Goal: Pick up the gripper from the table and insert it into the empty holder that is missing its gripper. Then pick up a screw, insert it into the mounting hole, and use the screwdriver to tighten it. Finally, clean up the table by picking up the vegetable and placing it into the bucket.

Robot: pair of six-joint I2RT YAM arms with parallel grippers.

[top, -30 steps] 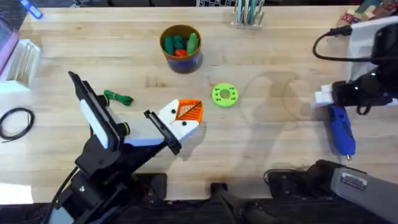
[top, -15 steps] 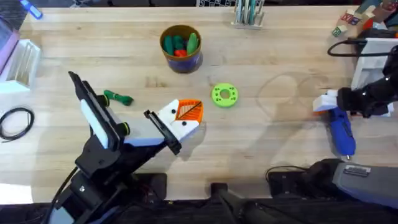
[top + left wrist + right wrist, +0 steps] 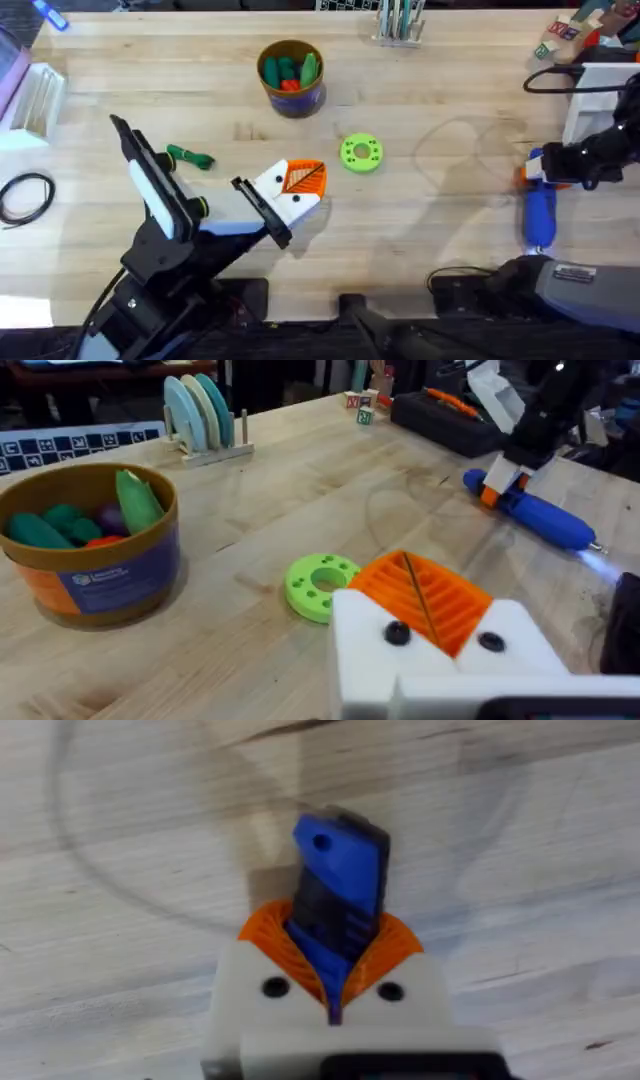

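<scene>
Two arms work at one wooden table [image 3: 420,90]. There is one blue electric screwdriver [image 3: 540,212], one bucket [image 3: 291,77], one bright-green ring-shaped disc [image 3: 361,153] and one thin green toy vegetable [image 3: 190,157] lying loose.

Taking the disc as landmark: the bucket stands beyond it, well apart, and holds several toy vegetables, green and red pieces with one leafy green tip; their exact number is hard to make out. The loose vegetable lies on the table on the far side of the left gripper from the disc, well apart from it. The left gripper [image 3: 298,186] rests just beside the disc, on the nearer side; its white blocks and orange ribbed pads [image 3: 425,595] are pressed together with nothing between them.

The screwdriver lies far from the disc, at the table's right end. The right gripper [image 3: 530,172] is clamped on its butt end; in the right wrist view the orange pads [image 3: 275,940] hug the blue body [image 3: 340,885] on both sides. Its dark tip seems to point towards the arm bases, but the right arm's link cuts it off from above.

A rack of pale discs [image 3: 203,415] stands beyond the bucket, partly cut off in the overhead view.
</scene>
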